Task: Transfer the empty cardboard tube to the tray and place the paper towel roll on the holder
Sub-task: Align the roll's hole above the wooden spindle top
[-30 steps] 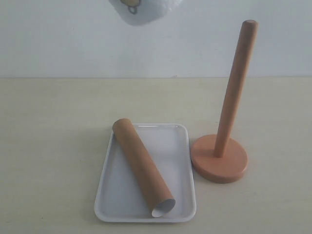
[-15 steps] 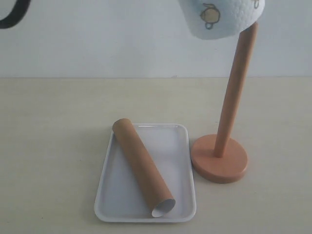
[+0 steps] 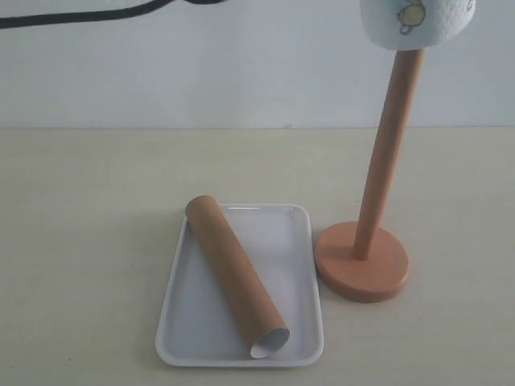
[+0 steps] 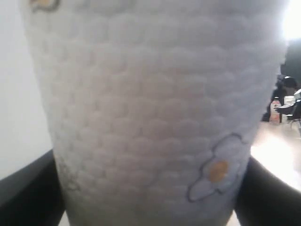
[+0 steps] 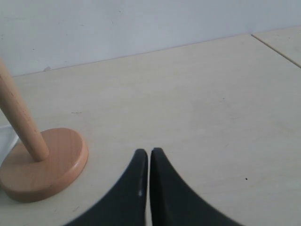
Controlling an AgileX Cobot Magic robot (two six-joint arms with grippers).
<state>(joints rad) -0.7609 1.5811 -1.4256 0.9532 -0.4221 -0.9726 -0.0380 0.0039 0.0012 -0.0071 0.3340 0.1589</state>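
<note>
Our left gripper [image 4: 150, 202] clamps the paper towel roll [image 3: 416, 22] between its black fingers [image 4: 26, 188]. The roll hangs at the top of the holder [image 3: 378, 201] and hides the pole's tip (we cannot tell whether the pole is inside the core). Our right gripper [image 5: 149, 162] is closed and empty, near the holder's base. The empty cardboard tube [image 3: 236, 276] lies slantwise in the tray [image 3: 282, 241].
</note>
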